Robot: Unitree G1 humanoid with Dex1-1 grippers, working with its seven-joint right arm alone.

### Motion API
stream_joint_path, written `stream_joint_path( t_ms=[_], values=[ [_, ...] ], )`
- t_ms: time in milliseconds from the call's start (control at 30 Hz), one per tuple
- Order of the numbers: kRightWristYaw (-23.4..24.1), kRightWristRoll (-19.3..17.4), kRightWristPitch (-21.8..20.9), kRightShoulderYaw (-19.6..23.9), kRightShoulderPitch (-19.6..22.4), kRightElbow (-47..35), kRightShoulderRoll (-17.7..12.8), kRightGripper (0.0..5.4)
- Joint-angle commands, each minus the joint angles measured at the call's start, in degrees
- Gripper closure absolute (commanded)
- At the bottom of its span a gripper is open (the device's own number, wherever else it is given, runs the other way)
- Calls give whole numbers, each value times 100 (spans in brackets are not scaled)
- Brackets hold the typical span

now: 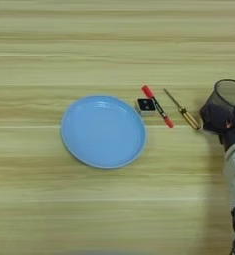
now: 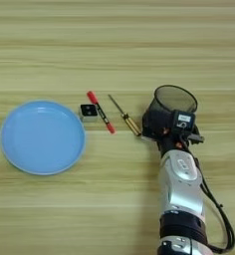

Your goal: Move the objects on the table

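While the light-blue plate (image 2: 42, 138) lies at the left of the table (image 2: 117, 45), the gripper (image 2: 162, 127) sits against the near side of the mesh cup (image 2: 172, 107) (whether its fingers clasp it I cannot tell). Between plate and cup lie the black-and-white block (image 2: 88, 112), the red-capped marker (image 2: 100, 112) and the screwdriver (image 2: 125, 116)

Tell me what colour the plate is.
Light blue plate, clearest in the left eye view.

Left to right: plate (image 2: 42, 138), block (image 2: 88, 112), marker (image 2: 100, 112), screwdriver (image 2: 125, 116), cup (image 2: 172, 107).
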State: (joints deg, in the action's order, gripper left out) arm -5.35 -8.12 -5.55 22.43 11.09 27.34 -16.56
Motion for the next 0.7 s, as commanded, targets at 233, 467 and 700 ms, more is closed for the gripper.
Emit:
stream_joint_path(
  t_ms=[233,467,700],
  values=[
    [33,-28,-188,14,386,-217,-265,71],
    [38,26,-64,-128,262,-966,-204,71],
    [-14,103,310,-561,37,-2232,-15,71]
  ],
)
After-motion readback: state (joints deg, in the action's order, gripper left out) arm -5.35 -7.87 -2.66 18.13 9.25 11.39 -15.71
